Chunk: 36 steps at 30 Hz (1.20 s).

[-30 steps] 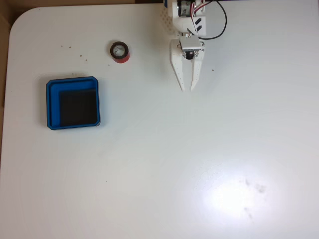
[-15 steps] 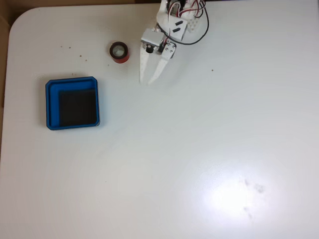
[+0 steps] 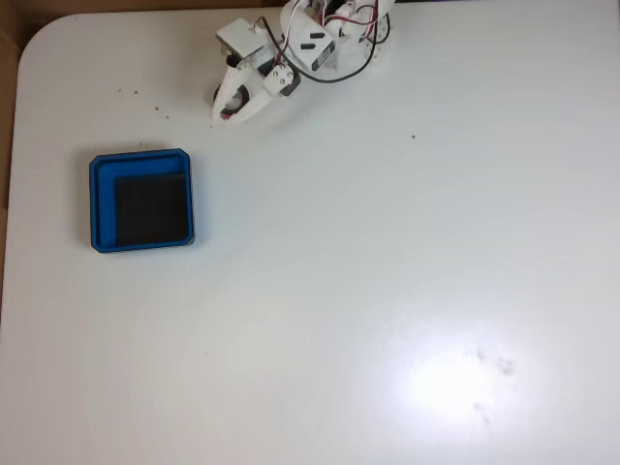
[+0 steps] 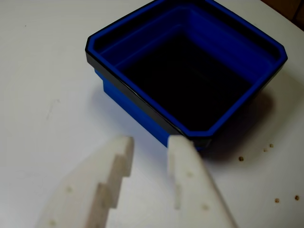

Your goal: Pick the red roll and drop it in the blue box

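The red roll [image 3: 218, 97] lies near the table's far edge in the fixed view, partly covered by my white gripper [image 3: 225, 114]; its dark ring, pale centre and a bit of red show between the fingers. The blue box [image 3: 140, 156], a square tray with a black floor, stands to the lower left of the gripper, a short way off. In the wrist view the two white fingers [image 4: 118, 161] sit apart with bare table between them, and the gripper [image 4: 149, 145] points at the near wall of the blue box [image 4: 133, 111]. Nothing is held.
The white table [image 3: 387, 291] stretches wide to the right and towards the front. Small dark crumbs [image 4: 270, 147] lie beside the box. The arm's body and its wires [image 3: 334, 39] sit at the far edge. The table's rounded corner [image 3: 39, 39] is at the upper left.
The arm has swung left across the far part of the table, from right of the roll to directly over it. The roll and box have not moved.
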Each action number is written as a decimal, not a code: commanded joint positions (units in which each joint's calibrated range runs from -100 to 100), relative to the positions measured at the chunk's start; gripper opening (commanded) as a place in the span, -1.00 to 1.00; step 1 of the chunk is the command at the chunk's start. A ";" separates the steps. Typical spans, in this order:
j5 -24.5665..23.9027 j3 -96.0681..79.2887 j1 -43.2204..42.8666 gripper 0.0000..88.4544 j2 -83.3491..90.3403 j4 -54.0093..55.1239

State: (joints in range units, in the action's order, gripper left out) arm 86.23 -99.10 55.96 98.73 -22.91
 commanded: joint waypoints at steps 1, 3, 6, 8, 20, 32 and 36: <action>0.28 -0.90 5.74 -0.98 0.27 0.71; 0.28 -0.90 8.77 -0.98 0.27 0.71; 0.28 -0.90 12.48 -0.98 0.27 0.71; 0.28 -0.90 14.82 -0.98 0.18 0.71; 0.54 4.58 21.27 -0.98 -12.36 0.63; 0.37 28.66 21.08 -0.98 -32.01 -13.23; 0.37 38.01 20.78 -0.98 -36.61 -25.03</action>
State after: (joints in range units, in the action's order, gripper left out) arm 86.56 -70.31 76.65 64.69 -40.56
